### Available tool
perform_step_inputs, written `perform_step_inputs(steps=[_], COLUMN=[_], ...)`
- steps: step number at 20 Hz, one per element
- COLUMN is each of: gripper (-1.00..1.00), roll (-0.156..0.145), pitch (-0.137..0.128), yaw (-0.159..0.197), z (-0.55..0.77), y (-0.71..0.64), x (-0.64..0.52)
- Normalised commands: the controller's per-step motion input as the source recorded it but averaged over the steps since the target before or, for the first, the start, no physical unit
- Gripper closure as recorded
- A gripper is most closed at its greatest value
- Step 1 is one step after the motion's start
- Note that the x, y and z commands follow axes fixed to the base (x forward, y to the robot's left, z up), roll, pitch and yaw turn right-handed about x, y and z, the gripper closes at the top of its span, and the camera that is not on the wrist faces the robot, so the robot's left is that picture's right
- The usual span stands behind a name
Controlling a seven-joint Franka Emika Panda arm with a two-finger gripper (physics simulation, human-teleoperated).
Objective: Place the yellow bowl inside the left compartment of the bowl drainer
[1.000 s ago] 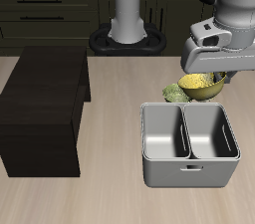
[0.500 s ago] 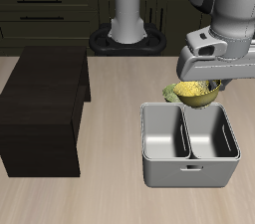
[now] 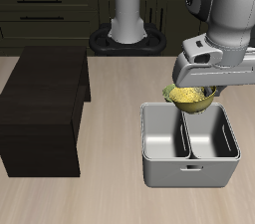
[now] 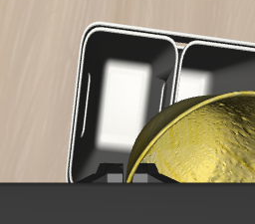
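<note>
Table (image 3: 110, 193) carrying a dark cabinet (image 3: 42, 113) well apart from the drainer (image 3: 189, 175). Drainer grey, two deep compartments split by a centre wall, both bare inside. Olive-green bowl (image 3: 169, 94) just behind the drainer's back rim. Yellow bowl (image 3: 191, 96) lifted over that back rim, above the centre wall, tilted. Fingers (image 3: 199, 87) closed on the yellow bowl, mostly hidden by the wrist housing.

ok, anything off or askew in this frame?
Nothing stands out. The yellow bowl hangs in the gripper over the drainer, whose two compartments look empty. The drainer sits square, nothing spilled.
</note>
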Motion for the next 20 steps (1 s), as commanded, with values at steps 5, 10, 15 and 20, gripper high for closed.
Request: perform_step_inputs(steps=[5,10,15,20], gripper=[1.00,1.00,1.00,1.00], roll=[-0.004,-0.002,0.007,0.015], pitch=[0.017,0.016,0.016,0.015], yaw=[0.015,0.021,0.021,0.007], z=[-0.13,-0.11,-0.11,-0.13], y=[-0.04,0.00,0.01,0.06], x=[0.02,-0.01,-0.03,-0.01])
